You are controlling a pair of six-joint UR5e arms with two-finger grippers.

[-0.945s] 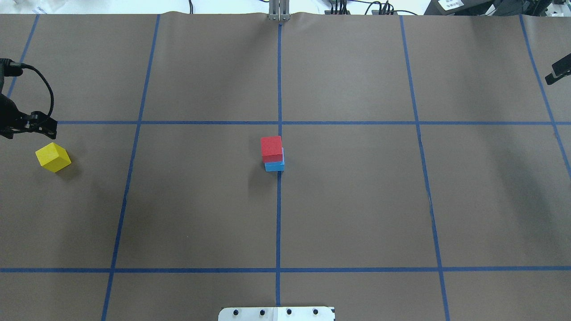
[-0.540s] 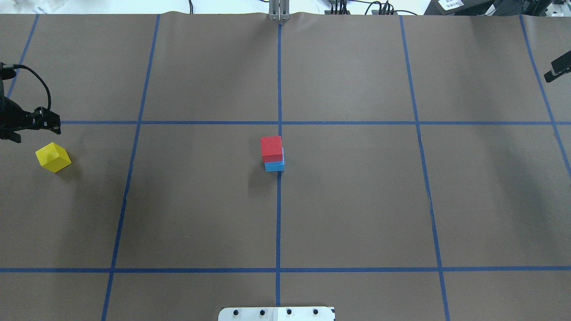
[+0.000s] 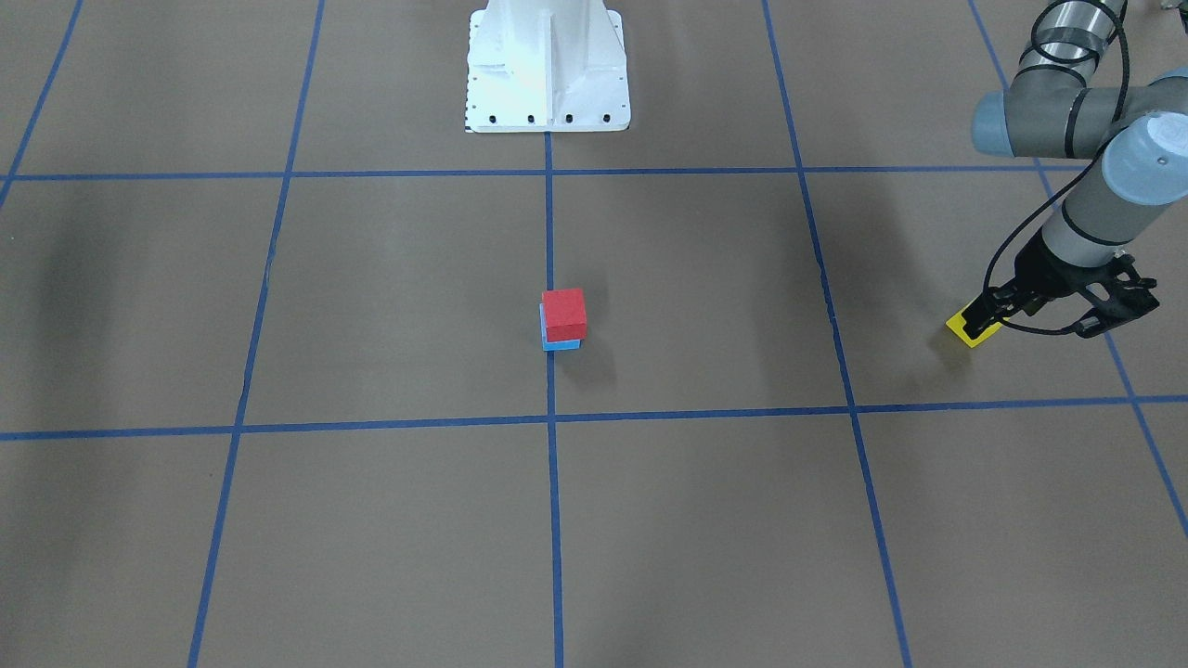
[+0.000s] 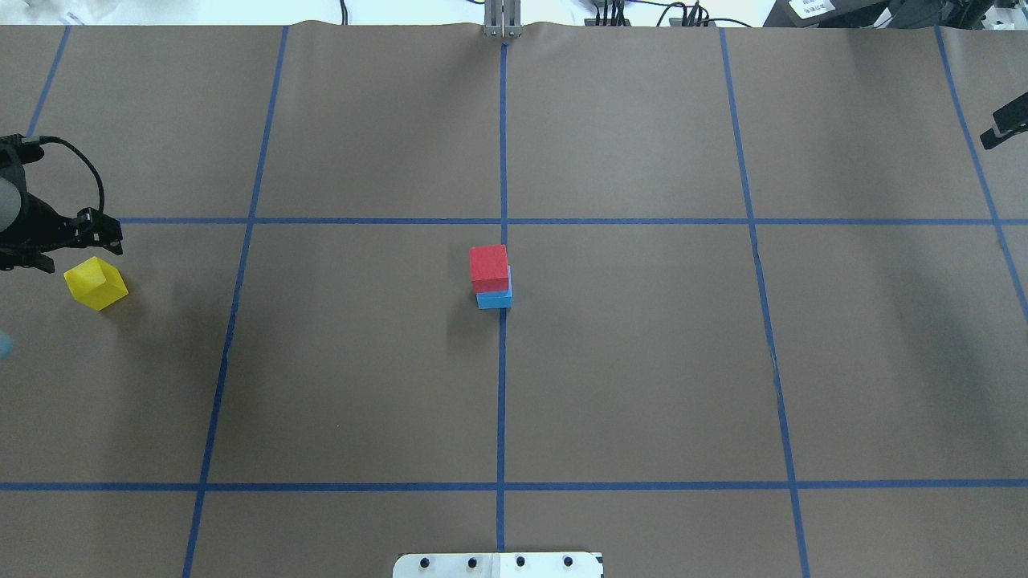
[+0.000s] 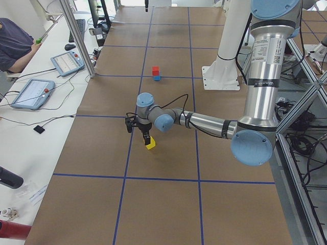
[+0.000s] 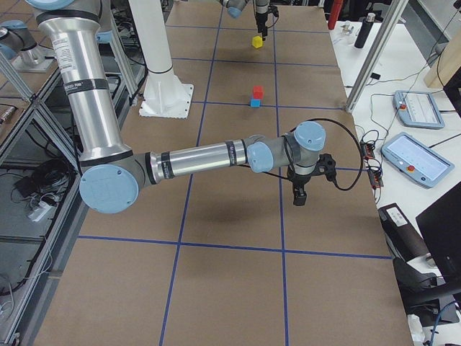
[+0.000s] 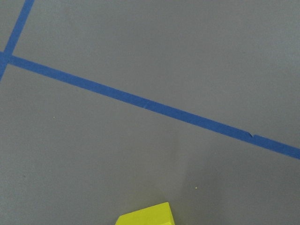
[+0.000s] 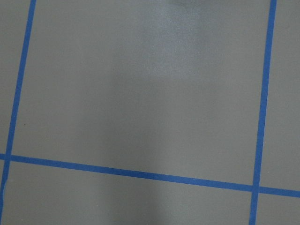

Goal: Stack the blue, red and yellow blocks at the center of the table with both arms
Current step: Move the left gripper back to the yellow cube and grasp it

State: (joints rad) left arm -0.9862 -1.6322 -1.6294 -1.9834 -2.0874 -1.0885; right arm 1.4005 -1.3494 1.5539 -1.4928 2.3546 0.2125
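Note:
The red block (image 4: 488, 263) sits on the blue block (image 4: 495, 300) at the table centre, shifted a little off square; the stack also shows in the front view (image 3: 564, 313). The yellow block (image 4: 95, 282) lies alone at the far left, turned diagonally. My left gripper (image 4: 103, 230) hangs just beyond the yellow block, pointing down, and looks open and empty. In the left wrist view only the yellow block's corner (image 7: 146, 216) shows at the bottom edge. My right gripper (image 4: 1000, 130) is at the far right edge, away from all blocks; I cannot tell whether it is open.
The robot's white base plate (image 4: 498, 564) is at the near table edge. Blue tape lines (image 4: 503, 160) grid the brown table cover. Operator desks with tablets (image 5: 30, 92) run along the far side, with a metal post (image 4: 503, 20) at the far edge.
My left gripper has shifted a little toward the centre of the table, beside the yellow block. The blocks and the right gripper have not moved.

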